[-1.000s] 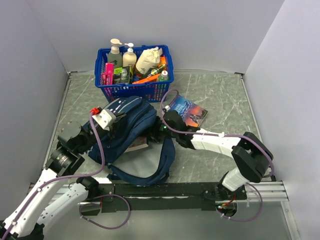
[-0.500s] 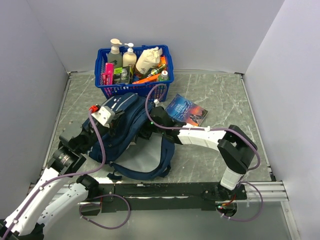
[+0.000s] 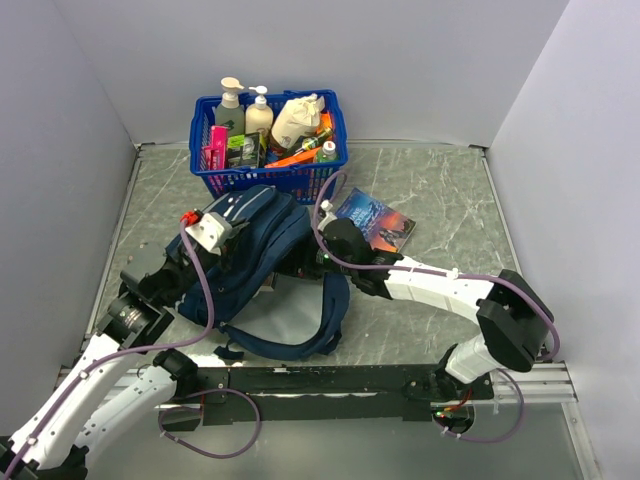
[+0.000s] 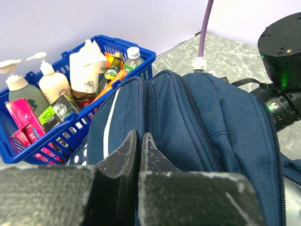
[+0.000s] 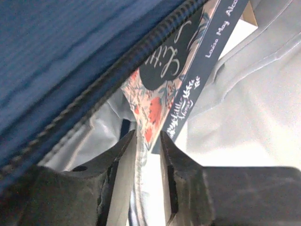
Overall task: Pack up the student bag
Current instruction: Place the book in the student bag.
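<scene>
Navy fabric student bag [image 3: 262,262] lies left of centre, just near the basket [image 3: 265,183]. Left gripper [image 4: 139,150]: jaws pressed together at its top. Right gripper [image 5: 148,160]: jaws narrowly apart around 1 book [image 5: 188,61] inside the opening; cannot tell if pinching. Step: inserting. Next: seat deeper, release.

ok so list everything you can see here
student bag: one, navy, middle of the table, main pocket unzipped
floral book: one, red and cream cover, inside the bag
blue book: one, flat on the table, right of the bag
basket: one, blue plastic mesh, by the back wall
pump bottles: two, pale, back left of the basket
pink box: one, basket's left side
table: one, grey marbled
left fingers: shut, at the bag's top
right fingers: narrowly apart at the floral book's corner
</scene>
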Motion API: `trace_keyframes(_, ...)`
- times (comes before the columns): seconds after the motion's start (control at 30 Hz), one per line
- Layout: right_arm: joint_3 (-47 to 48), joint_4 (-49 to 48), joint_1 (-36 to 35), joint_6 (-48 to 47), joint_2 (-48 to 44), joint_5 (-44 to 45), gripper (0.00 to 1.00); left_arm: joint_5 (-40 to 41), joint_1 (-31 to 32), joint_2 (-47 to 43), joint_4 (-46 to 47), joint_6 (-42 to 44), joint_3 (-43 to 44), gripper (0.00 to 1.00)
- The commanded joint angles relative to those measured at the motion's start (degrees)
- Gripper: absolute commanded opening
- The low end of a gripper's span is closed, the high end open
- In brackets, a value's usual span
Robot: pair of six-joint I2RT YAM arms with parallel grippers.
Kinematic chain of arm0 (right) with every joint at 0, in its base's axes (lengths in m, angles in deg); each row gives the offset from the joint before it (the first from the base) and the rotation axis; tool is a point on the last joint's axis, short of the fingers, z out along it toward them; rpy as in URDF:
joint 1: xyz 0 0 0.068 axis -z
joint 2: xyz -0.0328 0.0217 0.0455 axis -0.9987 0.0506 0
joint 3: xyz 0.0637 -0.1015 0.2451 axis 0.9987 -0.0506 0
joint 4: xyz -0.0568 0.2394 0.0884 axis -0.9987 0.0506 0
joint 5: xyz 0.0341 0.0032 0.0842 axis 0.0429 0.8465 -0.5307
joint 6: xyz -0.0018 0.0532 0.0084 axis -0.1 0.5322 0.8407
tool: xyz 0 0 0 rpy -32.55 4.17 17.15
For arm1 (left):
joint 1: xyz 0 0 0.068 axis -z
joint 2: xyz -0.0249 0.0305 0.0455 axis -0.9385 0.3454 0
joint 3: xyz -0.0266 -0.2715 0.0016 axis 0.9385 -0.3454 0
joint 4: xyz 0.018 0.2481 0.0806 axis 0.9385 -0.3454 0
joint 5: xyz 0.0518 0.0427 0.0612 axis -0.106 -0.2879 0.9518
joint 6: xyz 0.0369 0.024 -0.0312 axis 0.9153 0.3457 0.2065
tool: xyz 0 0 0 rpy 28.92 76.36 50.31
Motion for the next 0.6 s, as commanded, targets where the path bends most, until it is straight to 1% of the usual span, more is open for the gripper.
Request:
trace_keyframes(0.0, 1.0, 2.7, 0.4, -5.1, -1.3, -1.6, 0.27, 0.3, 0.2, -0.6, 11.8, 1.2, 2.7, 0.01)
trace_keyframes(0.03, 1.6, 2.8, 0.5, -5.1, -0.8, -2.2, 0.23, 0.1, 0.2, -0.5, 12.0, 1.2, 2.9, 0.01)
trace_keyframes(0.1, 1.8, 2.8, 0.5, -5.8, 0.1, -2.6, 0.22, 0.0, 0.1, -0.4, 12.2, 1.0, 3.1, 0.01)
trace_keyframes(0.13, 2.5, 3.7, 0.5, -6.3, 0.4, -2.6, 0.17, -0.1, 0.1, -0.4, 12.2, 1.2, 3.1, 0.01)
trace_keyframes(0.23, 3.2, 5.1, 0.4, -7.8, 1.2, -2.4, 0.08, -0.2, 0.2, -0.4, 12.3, 1.5, 3.3, 0.01)
trace_keyframes(0.3, 2.8, 4.5, 0.5, -8.0, 1.3, -1.6, 0.07, -0.2, 0.2, -0.4, 12.2, 1.4, 3.5, 0.01)
trace_keyframes(0.5, 4.9, 1.4, -0.3, -6.9, 5.9, -0.3, 0.03, 0.7, 0.1, 0.1, 13.4, -0.2, 4.0, 0.01)
trace_keyframes(0.57, 4.9, -3.2, -1.0, -5.5, 7.2, -0.5, 0.02, 0.5, 0.1, 0.5, 13.3, -0.3, 4.0, 0.01)
